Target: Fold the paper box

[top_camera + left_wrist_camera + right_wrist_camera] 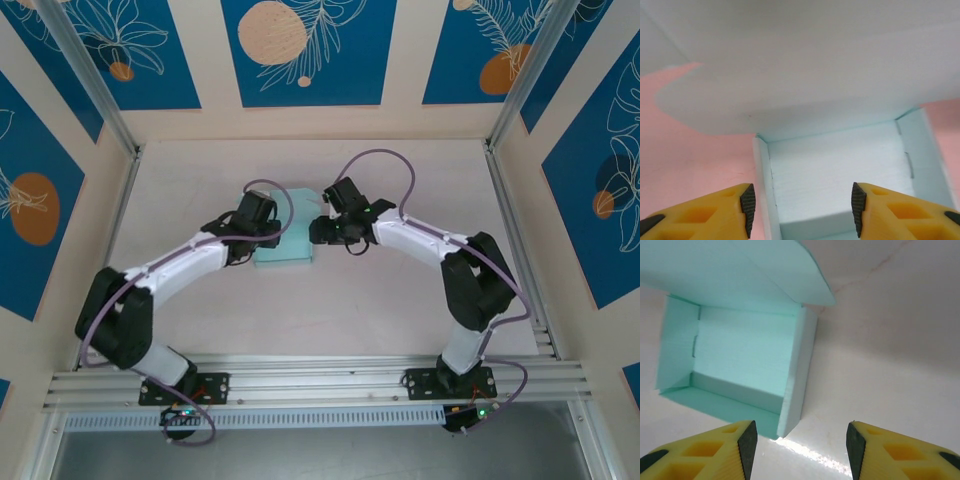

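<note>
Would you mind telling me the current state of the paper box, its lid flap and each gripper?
paper box: partly folded, side walls standing, top open.
lid flap: open, not folded down over the box.
left gripper: open, above the box's interior, holding nothing.
right gripper: open, over one corner of the box, holding nothing.

A pale pink table (300,320) lies mid-frame, blue panels (305,50) with orange discs and white leaf outlines line the top and sides, slanted metal posts (90,75) stand in the upper corners, and silver rails (310,375) cross the bottom.
</note>
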